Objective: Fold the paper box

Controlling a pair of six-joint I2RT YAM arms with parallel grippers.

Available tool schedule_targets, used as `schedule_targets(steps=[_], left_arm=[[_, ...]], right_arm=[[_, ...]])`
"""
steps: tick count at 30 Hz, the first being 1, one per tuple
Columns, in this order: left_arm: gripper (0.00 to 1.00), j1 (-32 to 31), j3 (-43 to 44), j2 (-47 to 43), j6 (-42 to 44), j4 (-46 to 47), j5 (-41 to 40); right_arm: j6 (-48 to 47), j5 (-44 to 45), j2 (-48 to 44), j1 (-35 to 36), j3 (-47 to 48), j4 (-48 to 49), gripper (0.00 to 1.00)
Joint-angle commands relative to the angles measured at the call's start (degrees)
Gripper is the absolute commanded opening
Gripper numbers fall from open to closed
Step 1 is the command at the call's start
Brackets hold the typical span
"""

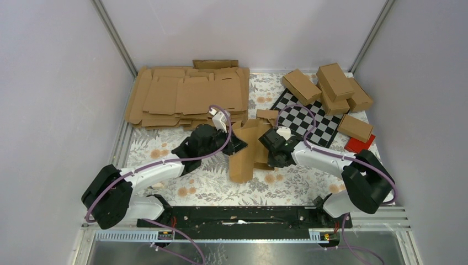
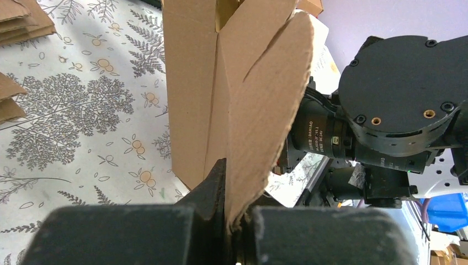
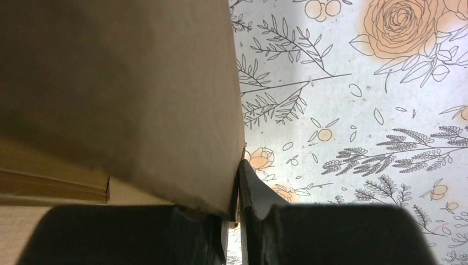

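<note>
The paper box [image 1: 246, 152] is a plain brown cardboard piece, partly formed, held up between both arms over the middle of the floral mat. My left gripper [image 1: 236, 146] is shut on one of its rounded flaps [image 2: 264, 110]; the flap runs down between my fingers [image 2: 218, 187]. My right gripper [image 1: 269, 152] is shut on the box's other side; a brown panel [image 3: 121, 99] fills the left of the right wrist view and its edge is pinched at my fingers [image 3: 251, 190]. The right arm's wrist [image 2: 397, 94] shows just to the right of the box.
A stack of flat brown die-cut sheets [image 1: 187, 96] lies at the back left. Several folded cartons [image 1: 331, 85] sit at the back right by a checkered mat [image 1: 309, 118]. A small red box [image 1: 360, 144] lies at the right. Grey walls close in three sides.
</note>
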Motion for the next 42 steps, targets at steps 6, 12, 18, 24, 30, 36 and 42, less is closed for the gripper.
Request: schedule_targets(steps=[6, 12, 18, 24, 30, 36, 42], left_arm=[[0.0, -0.5, -0.1, 0.7, -5.2, 2.4, 6.5], [0.0, -0.5, 0.8, -0.8, -7.4, -0.9, 7.9], [0.0, -0.5, 1.0, -2.5, -11.7, -3.2, 10.9], [0.0, -0.5, 1.5, -4.2, -15.4, -4.6, 12.3], [0.0, -0.5, 4.2, -5.8, -18.0, -12.1, 12.5], [0.0, -0.5, 4.5, -5.5, -21.2, -16.8, 15.2], [0.0, -0.2, 4.2, -2.7, -20.2, -17.7, 15.0]], right_arm=[[0.7, -4.5, -4.2, 2.5, 0.2, 4.0, 0.0], [8.2, -5.9, -5.0, 4.4, 1.3, 0.4, 0.0], [13.8, -7.8, -6.9, 6.1, 3.3, -2.7, 0.0], [17.4, -11.6, -8.1, 6.2, 4.3, -3.7, 0.0], [24.0, -14.4, -5.9, 6.2, 10.5, -14.6, 0.0], [24.0, -21.5, -3.1, 6.2, 14.3, -18.5, 0.0], [23.1, -24.3, 0.0, 6.2, 15.0, -18.7, 0.0]])
